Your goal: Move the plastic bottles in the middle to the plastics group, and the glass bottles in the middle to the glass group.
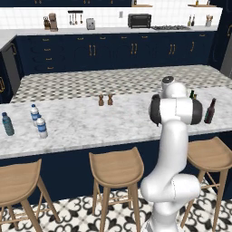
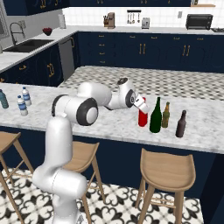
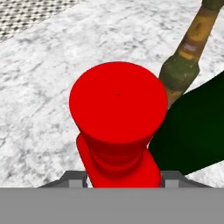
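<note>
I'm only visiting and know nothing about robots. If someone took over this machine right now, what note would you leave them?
Gripper: fingers on either side of the red bottle, apparently closed on it below the cap.
Glass end: green wine bottle stands beside the amber bottle and dark brown bottle.
Plastic end: teal bottle and two clear water bottles stand together.
Done: plastic and wine bottle look sorted.
Left: let go of the red bottle beside the glass.

Glossy white arm (image 2: pixel 61 131), dark joints
</note>
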